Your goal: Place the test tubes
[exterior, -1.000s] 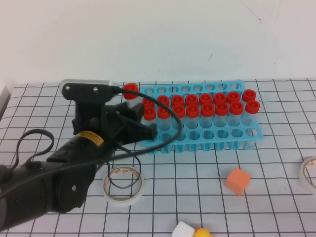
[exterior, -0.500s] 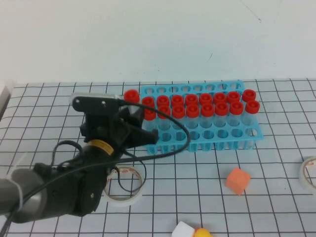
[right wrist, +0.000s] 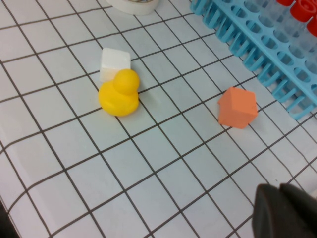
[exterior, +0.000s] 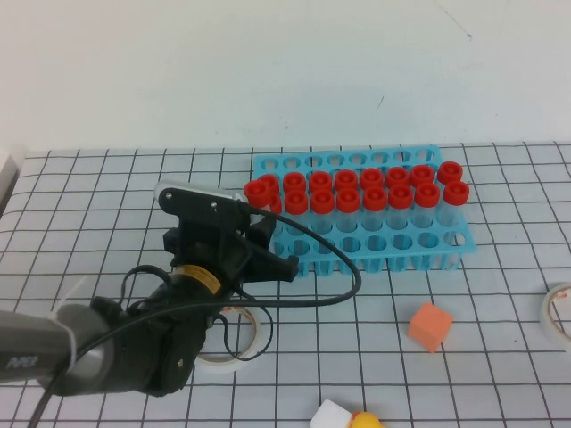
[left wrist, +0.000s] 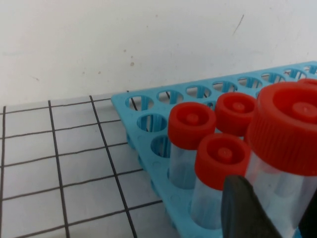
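Observation:
A blue test-tube rack (exterior: 393, 261) stands at the back middle of the gridded table, two of its rows filled with several red-capped tubes (exterior: 373, 198). My left gripper (exterior: 259, 223) hovers at the rack's left end, shut on one clear test tube whose red cap (exterior: 260, 190) sticks up above the fingers. In the left wrist view this held tube (left wrist: 290, 129) stands upright between the dark fingers (left wrist: 242, 208) of the left gripper (left wrist: 277, 213), close beside racked tubes (left wrist: 191, 126) and empty holes (left wrist: 143, 106). My right gripper (right wrist: 285, 210) hangs shut and empty over bare table.
A tape ring (exterior: 234, 343) lies under the left arm, and another roll (exterior: 560, 312) shows at the right edge. An orange cube (exterior: 429, 325) sits in front of the rack. A white cube (exterior: 332, 415) and yellow duck (right wrist: 119, 94) lie near the front edge.
The left gripper has carried the tube to the right, from beside the rack's left corner to over its left end. The right gripper has not moved.

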Robot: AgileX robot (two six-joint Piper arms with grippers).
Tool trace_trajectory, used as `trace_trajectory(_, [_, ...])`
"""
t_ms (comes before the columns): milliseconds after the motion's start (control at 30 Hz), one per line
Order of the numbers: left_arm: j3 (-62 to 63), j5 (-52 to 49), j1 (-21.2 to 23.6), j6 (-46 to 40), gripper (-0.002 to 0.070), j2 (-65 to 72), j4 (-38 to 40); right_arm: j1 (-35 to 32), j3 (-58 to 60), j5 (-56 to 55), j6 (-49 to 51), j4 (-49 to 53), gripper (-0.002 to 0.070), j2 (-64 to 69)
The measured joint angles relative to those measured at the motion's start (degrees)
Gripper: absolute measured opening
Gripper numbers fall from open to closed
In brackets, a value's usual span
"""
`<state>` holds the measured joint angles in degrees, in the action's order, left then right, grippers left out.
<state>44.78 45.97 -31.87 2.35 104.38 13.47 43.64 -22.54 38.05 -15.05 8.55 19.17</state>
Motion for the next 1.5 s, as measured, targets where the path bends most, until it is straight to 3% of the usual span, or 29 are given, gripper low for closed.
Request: trace_trajectory(1500, [4.2, 0.1, -1.8, 0.6, 0.0208, 4.5, 4.8, 0.0, 0.0, 0.0, 0.0, 0.0, -0.0001, 0.0])
